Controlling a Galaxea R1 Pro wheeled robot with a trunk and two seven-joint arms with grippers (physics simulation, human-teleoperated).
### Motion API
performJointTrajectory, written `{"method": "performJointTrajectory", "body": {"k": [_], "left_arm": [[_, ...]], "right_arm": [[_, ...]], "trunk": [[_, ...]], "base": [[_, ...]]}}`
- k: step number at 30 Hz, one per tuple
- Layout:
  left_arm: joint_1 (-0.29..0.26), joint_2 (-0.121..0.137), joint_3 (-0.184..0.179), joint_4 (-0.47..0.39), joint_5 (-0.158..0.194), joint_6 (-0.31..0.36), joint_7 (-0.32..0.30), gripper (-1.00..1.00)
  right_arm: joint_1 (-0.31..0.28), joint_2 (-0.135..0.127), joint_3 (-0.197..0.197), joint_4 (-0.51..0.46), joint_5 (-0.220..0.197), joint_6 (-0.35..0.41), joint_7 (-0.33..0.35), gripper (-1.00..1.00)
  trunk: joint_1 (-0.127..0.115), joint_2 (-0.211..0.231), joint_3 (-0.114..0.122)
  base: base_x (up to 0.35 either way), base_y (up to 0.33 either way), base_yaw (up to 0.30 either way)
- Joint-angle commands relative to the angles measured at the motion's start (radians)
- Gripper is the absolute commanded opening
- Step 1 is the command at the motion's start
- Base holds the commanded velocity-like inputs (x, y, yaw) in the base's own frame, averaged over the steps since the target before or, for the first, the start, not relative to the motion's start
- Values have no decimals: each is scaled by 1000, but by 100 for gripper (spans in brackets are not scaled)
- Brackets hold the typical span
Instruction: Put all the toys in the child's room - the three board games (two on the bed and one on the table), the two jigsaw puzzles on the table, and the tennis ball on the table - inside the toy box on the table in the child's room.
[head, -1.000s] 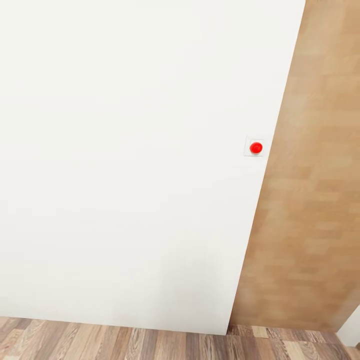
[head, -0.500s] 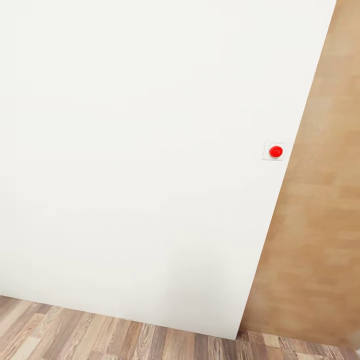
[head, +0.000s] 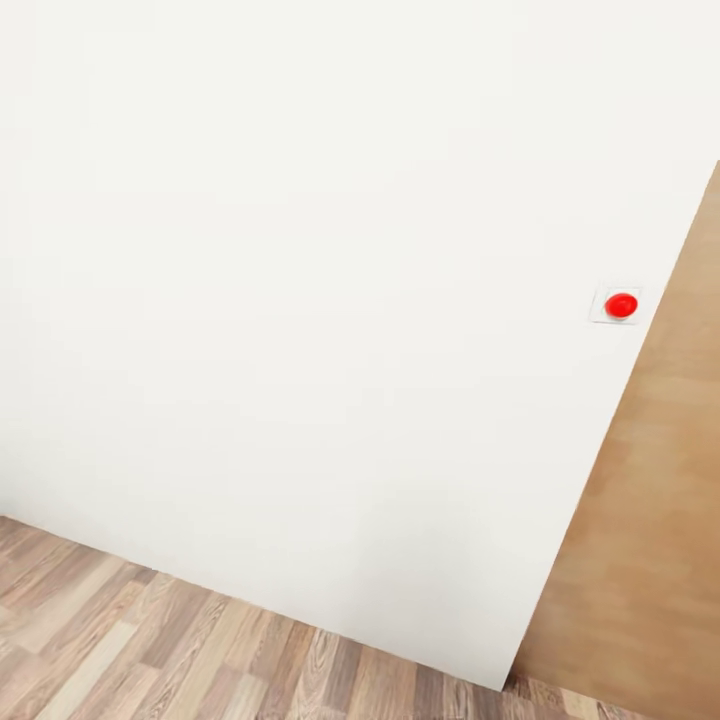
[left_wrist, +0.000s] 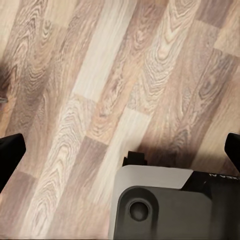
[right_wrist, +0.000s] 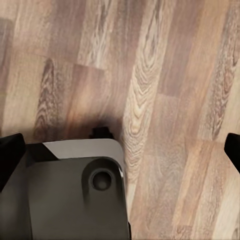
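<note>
Robot rolling past a wall, no toys here yet

A red button (head: 621, 305) sits at 3 o'clock on the white wall (head: 300, 300). Both grippers, left (left_wrist: 120, 150) and right (right_wrist: 120, 145), hang wide open over the wood floor (left_wrist: 100, 75), holding nothing. The game boxes should feel stiff and light; grab their edges.

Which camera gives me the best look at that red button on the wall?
The head view: the red button sits on its plate at the white wall's right edge. Both wrist views face wooden floor and robot base.

A plain white wall (head: 300, 300) with a red button (head: 621, 304), above wood-plank floor (head: 150, 650).
</note>
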Motion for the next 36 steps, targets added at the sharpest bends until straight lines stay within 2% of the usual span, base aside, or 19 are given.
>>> {"method": "performJointTrajectory", "body": {"k": [1, 33, 36], "left_arm": [[-1, 0, 7, 1, 1, -2, 0, 100], [-1, -2, 6, 2, -2, -1, -1, 100], [-1, -14, 6, 2, -2, 1, -1, 100]], "right_arm": [[0, 1, -1, -1, -1, 1, -3, 100], [0, 2, 1, 2, 0, -21, -3, 100], [0, 2, 1, 4, 0, -22, -3, 100]], "trunk": [[0, -2, -3], [0, -2, -29], [0, -2, -31]], "base": [[-206, -20, 283], [-37, -13, 271], [-93, 0, 268]]}}
